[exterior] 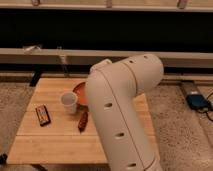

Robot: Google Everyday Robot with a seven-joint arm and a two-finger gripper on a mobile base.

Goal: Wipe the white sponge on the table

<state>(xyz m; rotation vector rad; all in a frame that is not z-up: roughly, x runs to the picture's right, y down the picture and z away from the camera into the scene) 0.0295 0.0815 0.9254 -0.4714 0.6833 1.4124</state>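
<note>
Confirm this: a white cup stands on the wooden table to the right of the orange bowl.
Wrong side. In the camera view the white cup stands left of the orange bowl on the table. The arm hides the gripper.
</note>
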